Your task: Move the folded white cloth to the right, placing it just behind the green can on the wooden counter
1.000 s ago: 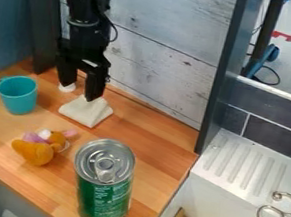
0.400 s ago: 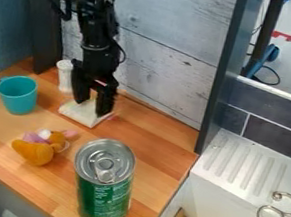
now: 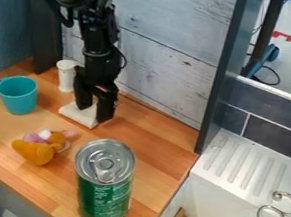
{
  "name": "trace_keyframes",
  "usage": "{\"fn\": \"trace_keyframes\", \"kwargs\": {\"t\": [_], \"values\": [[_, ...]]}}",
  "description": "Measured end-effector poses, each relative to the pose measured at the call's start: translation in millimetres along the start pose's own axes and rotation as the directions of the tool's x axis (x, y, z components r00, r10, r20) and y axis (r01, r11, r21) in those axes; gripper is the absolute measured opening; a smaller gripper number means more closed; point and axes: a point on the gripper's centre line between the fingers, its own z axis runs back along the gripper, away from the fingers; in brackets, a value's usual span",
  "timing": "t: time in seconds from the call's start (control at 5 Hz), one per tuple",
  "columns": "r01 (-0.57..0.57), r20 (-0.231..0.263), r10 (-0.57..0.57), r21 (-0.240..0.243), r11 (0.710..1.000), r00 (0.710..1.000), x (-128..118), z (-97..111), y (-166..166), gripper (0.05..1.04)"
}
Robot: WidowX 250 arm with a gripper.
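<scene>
The cup (image 3: 18, 96) sits at nine o'clock from the gripper (image 3: 94, 110), the shaker (image 3: 66, 77) near eleven; any sideways correction is best kept small. The white wedge (image 3: 78, 115) lies flat on the counter (image 3: 159, 155) beneath the gripper, whose fingers stand wide around its raised part. Centring them before closing evenly should limit twisting. The can (image 3: 103, 188), toward six, calls for clearance.

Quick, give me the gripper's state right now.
Gripper: open, its fingers apart, low over the white object on the wooden counter; whether they touch it cannot be told.
</scene>
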Motion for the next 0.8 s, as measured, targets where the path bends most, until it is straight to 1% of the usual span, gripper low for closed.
{"fn": "trace_keyframes", "kwargs": {"t": [0.2,0.4,0.6,0.8], "values": [[0.002,0.022,-0.001,-0.044,0.999,1.000,4.2,-2.3,-6.6,1.000],[-0.035,0.058,0.041,-0.093,0.995,0.997,10.2,-3.9,-16.6,1.000],[-0.046,0.034,0.051,-0.132,0.990,0.998,21.7,-2.3,-52.1,1.000],[0.010,-0.052,-0.017,-0.123,0.992,0.999,31.1,-5.5,-92.5,1.000]]}}
